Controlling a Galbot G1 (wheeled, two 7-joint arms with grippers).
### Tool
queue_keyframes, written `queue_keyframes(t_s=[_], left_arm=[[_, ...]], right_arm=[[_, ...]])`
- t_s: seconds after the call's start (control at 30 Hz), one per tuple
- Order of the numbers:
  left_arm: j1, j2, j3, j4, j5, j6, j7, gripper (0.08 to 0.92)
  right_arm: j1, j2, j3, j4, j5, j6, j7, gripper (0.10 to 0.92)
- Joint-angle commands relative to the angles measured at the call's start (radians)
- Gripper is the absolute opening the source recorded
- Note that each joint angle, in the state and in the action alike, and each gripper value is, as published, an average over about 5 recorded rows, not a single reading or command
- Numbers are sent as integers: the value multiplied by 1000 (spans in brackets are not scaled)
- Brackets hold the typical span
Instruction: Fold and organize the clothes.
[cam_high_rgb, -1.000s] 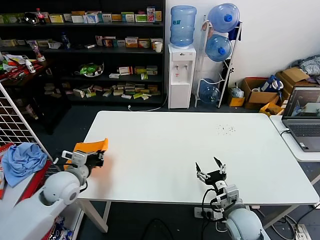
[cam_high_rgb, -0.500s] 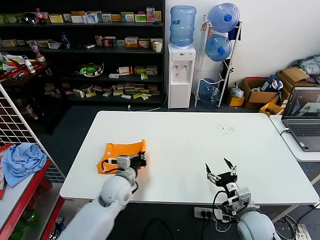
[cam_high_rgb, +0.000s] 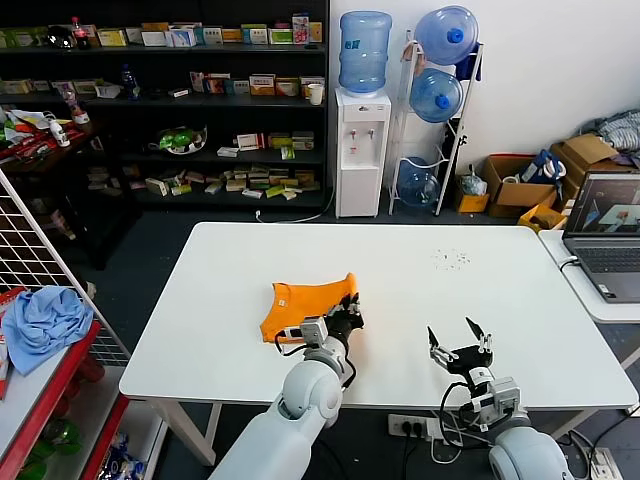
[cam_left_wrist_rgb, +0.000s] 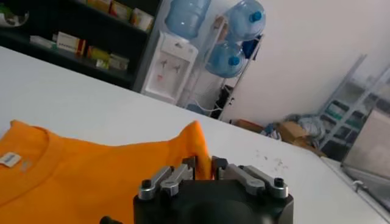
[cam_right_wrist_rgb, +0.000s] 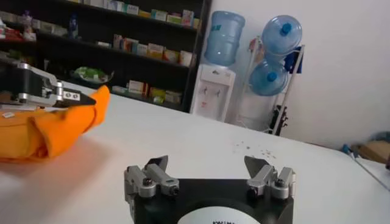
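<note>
The bright orange T-shirt (cam_high_rgb: 303, 302) lies bunched on the white table (cam_high_rgb: 400, 280), near its middle and front. My left gripper (cam_high_rgb: 347, 305) is shut on a raised corner of the shirt (cam_left_wrist_rgb: 196, 141) and holds it up off the table. The neck opening with a small label (cam_left_wrist_rgb: 24, 157) shows in the left wrist view. My right gripper (cam_high_rgb: 458, 342) is open and empty, above the table's front right part. In the right wrist view (cam_right_wrist_rgb: 207, 165) the shirt (cam_right_wrist_rgb: 55, 126) lies off to one side, with the left gripper (cam_right_wrist_rgb: 46, 92) on it.
A light blue cloth (cam_high_rgb: 42, 318) lies on a red rack left of the table. A laptop (cam_high_rgb: 606, 230) stands on a second table at the right. Dark shelves (cam_high_rgb: 180, 100), a water dispenser (cam_high_rgb: 361, 150) and spare bottles stand behind.
My left gripper has carried the orange shirt from the table's left edge rightward toward the middle. My right gripper has shifted a little to the right and stays open.
</note>
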Motion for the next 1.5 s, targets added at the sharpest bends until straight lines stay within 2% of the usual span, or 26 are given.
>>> queue_keyframes(t_s=[0.03, 0.17, 0.37, 0.43, 0.5, 0.6, 0.7, 0.93, 1.1, 1.5], left_arm=[[30, -2, 21, -28, -51, -240, 99, 334], [70, 120, -15, -83, -41, -287, 133, 438], [194, 381, -115, -113, 76, -352, 146, 611], [243, 438, -158, -123, 136, -352, 166, 663], [282, 464, -199, -134, 207, -350, 192, 724], [318, 475, -247, -141, 312, -362, 215, 793], [332, 465, -280, -134, 410, -393, 226, 819], [351, 406, -368, -132, 527, -383, 226, 823], [370, 355, -446, -145, 596, -344, 269, 823], [400, 288, -457, -163, 644, -350, 300, 823]], right_arm=[[-6, 3, 14, 6, 6, -2, -3, 823], [-9, 4, 15, 9, 7, 3, -11, 823], [-11, 7, 34, 5, 9, 31, -33, 823], [-7, 15, 47, -2, 7, 44, -46, 823], [0, 29, 66, -14, 6, 53, -61, 823], [8, 61, 106, -24, 9, 54, -88, 823], [16, 108, 150, -23, 2, 49, -117, 823], [37, 207, 213, -16, -111, 45, -178, 823], [45, 266, 261, 2, -162, 27, -220, 823], [15, 300, 260, 34, -151, 26, -221, 823]])
